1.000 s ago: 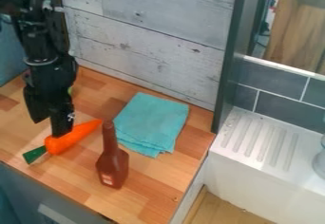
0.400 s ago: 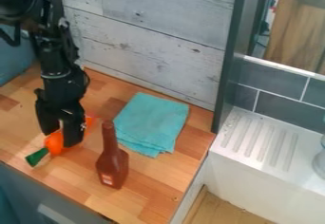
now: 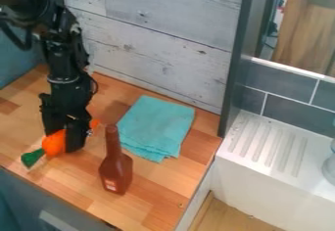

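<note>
carrot [image 3: 54, 143]: grasp step, I reckon
my gripper [image 3: 63, 141]: looks pinched on it
next move: gentle lift imo, steering clear of that brown bottle [image 3: 116, 170]

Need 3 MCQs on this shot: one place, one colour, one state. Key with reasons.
1. What lies between the fingers of the gripper?
A) a sponge
B) the carrot
C) a spoon

2. What colour is the cloth?
A) teal
B) red
C) white

3. How is the brown bottle placed?
A) lying on its side
B) upside down on its neck
C) standing upright

Key:
1: B, its orange body shows at the gap, with the green end sticking out toward the counter's near edge.
2: A, the whole visible face is blue-green.
3: C, its base is on the wood and its narrow neck points up.
</note>
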Controlling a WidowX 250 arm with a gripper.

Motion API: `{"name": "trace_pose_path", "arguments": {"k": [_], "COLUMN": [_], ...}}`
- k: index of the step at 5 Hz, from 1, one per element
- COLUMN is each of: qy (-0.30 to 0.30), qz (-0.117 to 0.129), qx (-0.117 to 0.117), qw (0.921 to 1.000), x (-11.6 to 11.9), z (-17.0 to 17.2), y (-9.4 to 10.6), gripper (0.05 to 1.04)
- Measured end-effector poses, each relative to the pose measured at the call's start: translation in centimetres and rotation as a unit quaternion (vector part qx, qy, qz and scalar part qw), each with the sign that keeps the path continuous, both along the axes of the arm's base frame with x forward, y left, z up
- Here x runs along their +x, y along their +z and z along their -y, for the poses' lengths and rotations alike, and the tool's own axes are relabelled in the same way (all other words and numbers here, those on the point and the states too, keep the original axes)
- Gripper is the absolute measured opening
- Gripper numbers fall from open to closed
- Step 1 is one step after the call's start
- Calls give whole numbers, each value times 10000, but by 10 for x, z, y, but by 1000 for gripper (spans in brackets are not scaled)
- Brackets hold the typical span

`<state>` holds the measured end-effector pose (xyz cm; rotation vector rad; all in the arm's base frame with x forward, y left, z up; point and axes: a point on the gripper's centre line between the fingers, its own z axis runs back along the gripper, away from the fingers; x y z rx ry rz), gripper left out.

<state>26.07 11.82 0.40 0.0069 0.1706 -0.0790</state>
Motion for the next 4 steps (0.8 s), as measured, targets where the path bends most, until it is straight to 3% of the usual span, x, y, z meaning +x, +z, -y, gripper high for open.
{"name": "trace_pose_path", "arguments": {"k": [1, 2, 3, 4], "qy": [-22, -119, 192, 713], "qz": [-184, -130, -67, -24], "qx": [-107, -55, 89, 407], "qw": [9998, 9998, 9998, 9966], "x": [-6, -8, -22, -38], "z": [4, 3, -21, -57], "y": [2, 24, 44, 48], "gripper": [594, 594, 594, 594]}}
